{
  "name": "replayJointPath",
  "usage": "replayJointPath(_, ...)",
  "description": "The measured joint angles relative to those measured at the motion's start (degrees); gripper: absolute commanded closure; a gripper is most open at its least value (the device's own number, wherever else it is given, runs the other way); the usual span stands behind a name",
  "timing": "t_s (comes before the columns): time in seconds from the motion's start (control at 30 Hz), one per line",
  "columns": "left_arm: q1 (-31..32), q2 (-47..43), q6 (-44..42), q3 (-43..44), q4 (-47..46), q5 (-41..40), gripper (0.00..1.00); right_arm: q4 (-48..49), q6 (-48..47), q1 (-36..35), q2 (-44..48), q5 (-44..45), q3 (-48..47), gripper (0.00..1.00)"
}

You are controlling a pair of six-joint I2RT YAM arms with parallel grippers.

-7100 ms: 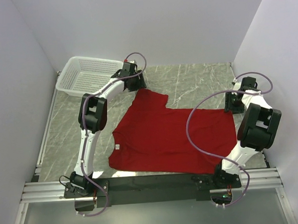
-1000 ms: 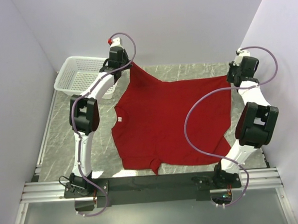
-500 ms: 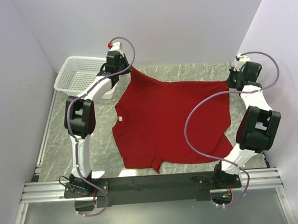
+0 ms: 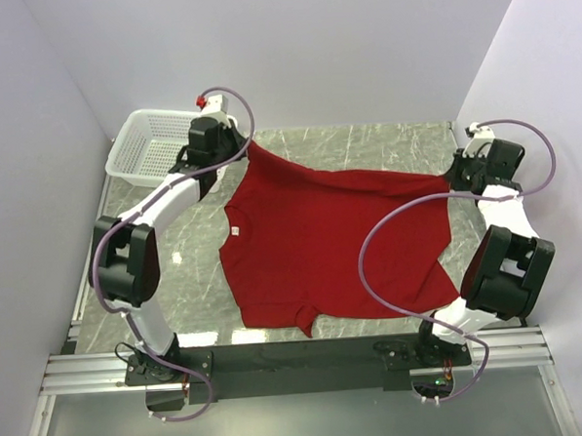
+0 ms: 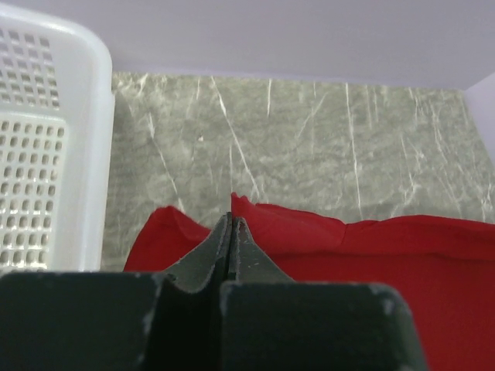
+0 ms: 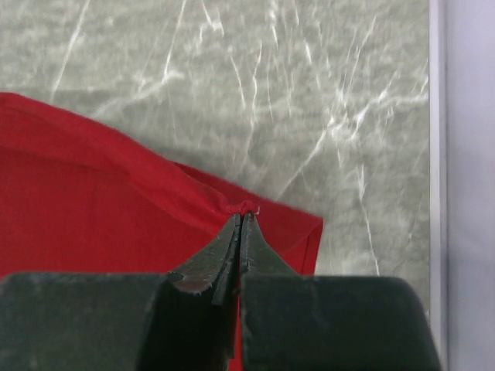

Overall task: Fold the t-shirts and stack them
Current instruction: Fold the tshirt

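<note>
A red t-shirt [image 4: 321,241] lies spread over the marble table, its far edge raised between my two arms. My left gripper [image 4: 244,145] is shut on the shirt's far left corner [image 5: 255,212], next to the basket. At the far right, my right gripper [image 4: 452,177] is shut on the other far corner [image 6: 247,207], where the cloth bunches at the fingertips. The shirt's collar with a white tag [image 4: 234,231] faces left, and a sleeve [image 4: 301,320] hangs toward the near edge.
A white plastic basket [image 4: 151,147] stands at the far left corner, close to my left gripper; its wall [image 5: 54,139] fills the left of the left wrist view. Walls enclose the table on three sides. The right table edge [image 6: 435,154] runs close to my right gripper.
Both grippers have shut on the shirt's far corners, risen and moved toward the far wall, the left one also slightly leftward. The far edge now sits higher.
</note>
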State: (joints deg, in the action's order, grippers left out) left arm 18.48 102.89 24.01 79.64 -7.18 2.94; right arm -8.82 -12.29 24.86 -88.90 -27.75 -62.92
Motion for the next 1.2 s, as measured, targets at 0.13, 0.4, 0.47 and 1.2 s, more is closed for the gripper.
replayJointPath(0.13,0.0,-2.29,-0.42,-5.14,-0.46,0.26,1.0,-0.2,-0.87,0.98,0.74,-0.17,1.73,1.0)
replayJointPath(0.4,0.04,-7.74,-0.39,-14.01,-0.59,0.26,0.99,-0.26,-1.38,1.77,0.85,-0.13,4.02,1.0)
replayJointPath(0.47,0.13,-10.03,-0.39,-15.54,-0.61,0.26,0.99,-0.33,-1.53,1.77,0.94,-0.11,4.48,1.0)
replayJointPath(1.2,2.82,-21.27,0.15,-30.03,-0.04,-1.33,0.99,-0.31,-3.17,1.77,1.03,1.29,6.71,1.0)
